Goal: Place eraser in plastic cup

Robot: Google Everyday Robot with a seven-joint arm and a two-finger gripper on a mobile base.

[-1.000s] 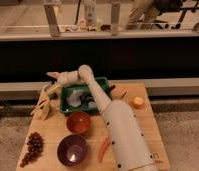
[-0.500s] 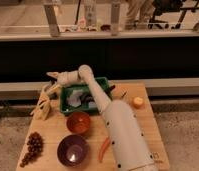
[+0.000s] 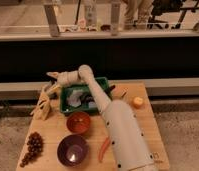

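At the left edge of the wooden table | gripper well above the wood, just left of the green tray | open or closed: cannot tell | eraser: cannot be picked out | red bowl, purple bowl nearer the front

Beige two-finger gripper is hanging over the far-left corner of the light wooden bench. White cylindrical robot arm is covering the right part of the green rectangular plastic tray; tray contents not telling apart. Arm's base is running off the bottom edge.
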